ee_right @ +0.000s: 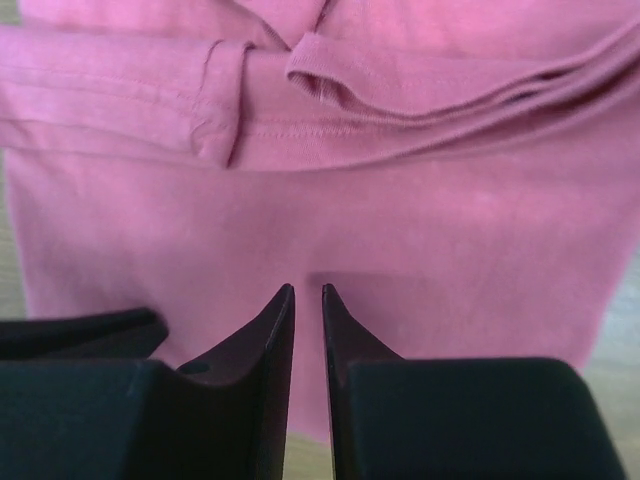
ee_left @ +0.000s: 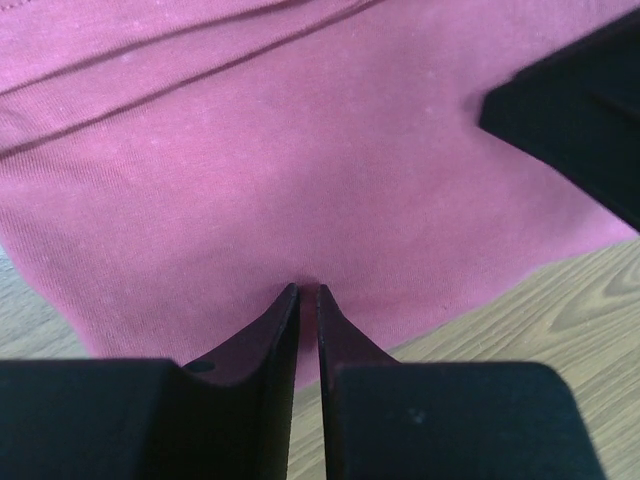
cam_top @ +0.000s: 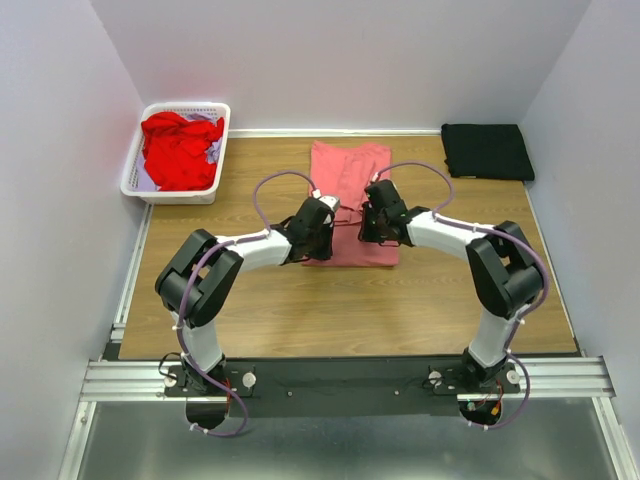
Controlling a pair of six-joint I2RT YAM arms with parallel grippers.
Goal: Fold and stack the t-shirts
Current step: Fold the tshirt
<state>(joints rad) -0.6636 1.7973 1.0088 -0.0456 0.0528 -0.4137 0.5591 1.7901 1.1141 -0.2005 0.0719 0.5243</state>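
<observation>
A pink t-shirt [cam_top: 350, 190] lies flat in the middle of the wooden table, folded into a long strip, with a folded sleeve showing in the right wrist view [ee_right: 300, 90]. My left gripper [cam_top: 318, 228] is over the shirt's near left part, its jaws shut and empty, tips just above the cloth [ee_left: 308, 288]. My right gripper [cam_top: 376, 222] is over the near right part, also shut and empty [ee_right: 308, 288]. A folded black t-shirt [cam_top: 487, 151] lies at the back right. A crumpled red t-shirt [cam_top: 180, 150] fills the white basket [cam_top: 135, 172].
The basket stands at the back left against the wall, with a lavender cloth [cam_top: 212, 152] under the red shirt. Walls close in the table on three sides. The right gripper's black body [ee_left: 580, 120] shows close by in the left wrist view.
</observation>
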